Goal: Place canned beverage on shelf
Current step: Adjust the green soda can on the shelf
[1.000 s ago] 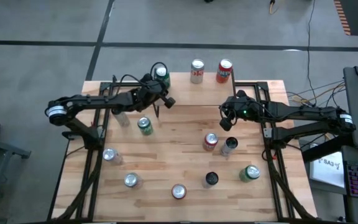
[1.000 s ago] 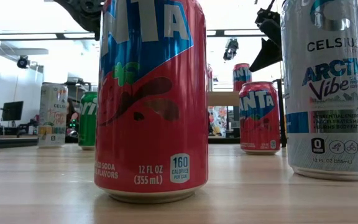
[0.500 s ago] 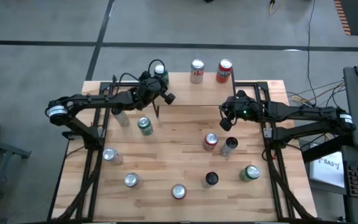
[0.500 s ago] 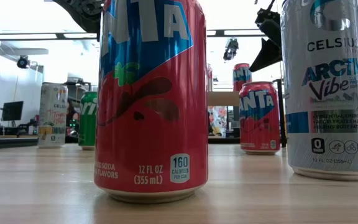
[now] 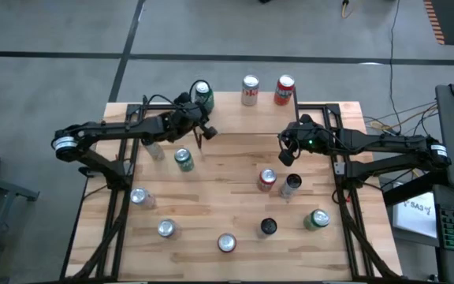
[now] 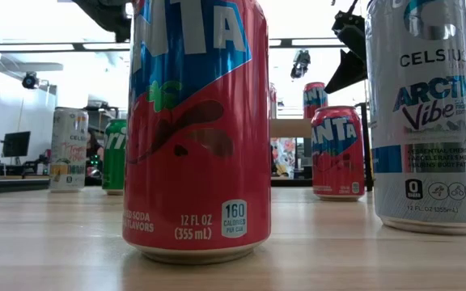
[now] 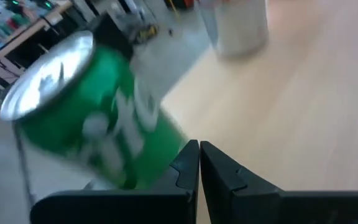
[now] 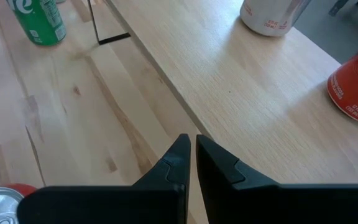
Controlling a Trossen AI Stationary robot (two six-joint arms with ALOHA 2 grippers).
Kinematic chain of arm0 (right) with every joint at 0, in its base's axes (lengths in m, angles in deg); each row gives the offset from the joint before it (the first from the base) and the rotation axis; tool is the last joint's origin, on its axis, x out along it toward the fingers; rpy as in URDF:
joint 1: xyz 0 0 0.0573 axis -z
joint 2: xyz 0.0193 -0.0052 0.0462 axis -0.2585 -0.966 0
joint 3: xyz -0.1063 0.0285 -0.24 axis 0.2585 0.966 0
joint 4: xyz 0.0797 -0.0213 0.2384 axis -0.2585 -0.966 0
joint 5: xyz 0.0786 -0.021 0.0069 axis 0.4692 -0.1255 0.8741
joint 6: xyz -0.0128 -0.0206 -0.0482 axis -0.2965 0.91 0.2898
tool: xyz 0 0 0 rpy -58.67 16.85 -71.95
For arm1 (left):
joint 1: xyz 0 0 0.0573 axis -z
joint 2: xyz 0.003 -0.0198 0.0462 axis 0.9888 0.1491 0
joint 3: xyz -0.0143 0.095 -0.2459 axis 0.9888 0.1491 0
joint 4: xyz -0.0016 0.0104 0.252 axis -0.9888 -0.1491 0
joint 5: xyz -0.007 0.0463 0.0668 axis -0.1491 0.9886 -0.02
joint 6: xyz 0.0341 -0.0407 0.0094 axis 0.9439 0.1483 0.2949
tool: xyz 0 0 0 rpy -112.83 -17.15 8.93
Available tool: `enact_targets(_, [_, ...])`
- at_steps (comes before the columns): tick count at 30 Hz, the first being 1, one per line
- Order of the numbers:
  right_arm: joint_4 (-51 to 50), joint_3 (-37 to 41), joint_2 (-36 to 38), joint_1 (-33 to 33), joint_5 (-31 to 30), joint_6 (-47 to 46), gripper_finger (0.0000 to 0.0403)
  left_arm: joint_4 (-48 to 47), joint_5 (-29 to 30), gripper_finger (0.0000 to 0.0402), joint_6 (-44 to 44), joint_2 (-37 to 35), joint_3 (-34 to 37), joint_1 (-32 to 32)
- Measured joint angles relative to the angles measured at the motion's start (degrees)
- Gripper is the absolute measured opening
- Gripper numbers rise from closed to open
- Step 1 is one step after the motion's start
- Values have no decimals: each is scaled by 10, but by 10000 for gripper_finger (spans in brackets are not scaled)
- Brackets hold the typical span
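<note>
The shelf (image 5: 235, 114) stands at the table's far side, and its light wood top also shows in the right wrist view (image 8: 241, 74). A green can (image 5: 203, 93) stands upright on the shelf's far left corner, blurred in the left wrist view (image 7: 98, 124). A white can (image 5: 250, 89) and a red can (image 5: 284, 89) stand on the shelf's far edge. My left gripper (image 7: 199, 152) is shut and empty, close beside the green can on its near side. My right gripper (image 8: 191, 143) is shut and empty above the tabletop, just before the shelf's near edge.
Several cans stand on the tabletop: a green one (image 5: 183, 160), a red one (image 5: 267, 179), a dark one (image 5: 268, 227), another green one (image 5: 316, 219) and silver ones near the front. In the low view a red Fanta can (image 6: 196, 129) and a Celsius can (image 6: 427, 113) stand close.
My left gripper has barely moved and is still close beside the green can. The green can has stayed upright on the shelf.
</note>
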State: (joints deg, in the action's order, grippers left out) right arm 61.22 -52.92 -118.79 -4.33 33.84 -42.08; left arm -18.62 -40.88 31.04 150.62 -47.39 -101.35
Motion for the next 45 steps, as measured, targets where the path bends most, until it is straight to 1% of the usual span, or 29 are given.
enact_targets(2, [0, 0, 0, 0, 0, 0, 18, -45, 1, 0, 5, -14, 0, -1])
enact_targets(4, [0, 0, 0, 0, 0, 0, 18, -61, 1, 0, 7, -22, 0, -8])
enact_targets(12, [0, 0, 0, 0, 0, 0, 18, -17, 1, 0, 6, -11, 0, -42])
enact_targets(20, [0, 0, 0, 0, 0, 0, 18, 5, 0, 0, 4, 8, 1, -43])
enact_targets(32, [0, 0, 0, 0, 0, 0, 18, 17, 0, 0, -4, 12, 1, -43])
enact_targets(40, [0, 0, 0, 0, 0, -3, 18, 6, 0, 0, -16, 9, 1, -42])
enact_targets(45, [0, 0, 0, 0, 1, -21, 18, -25, 1, 0, -32, -16, 1, -21])
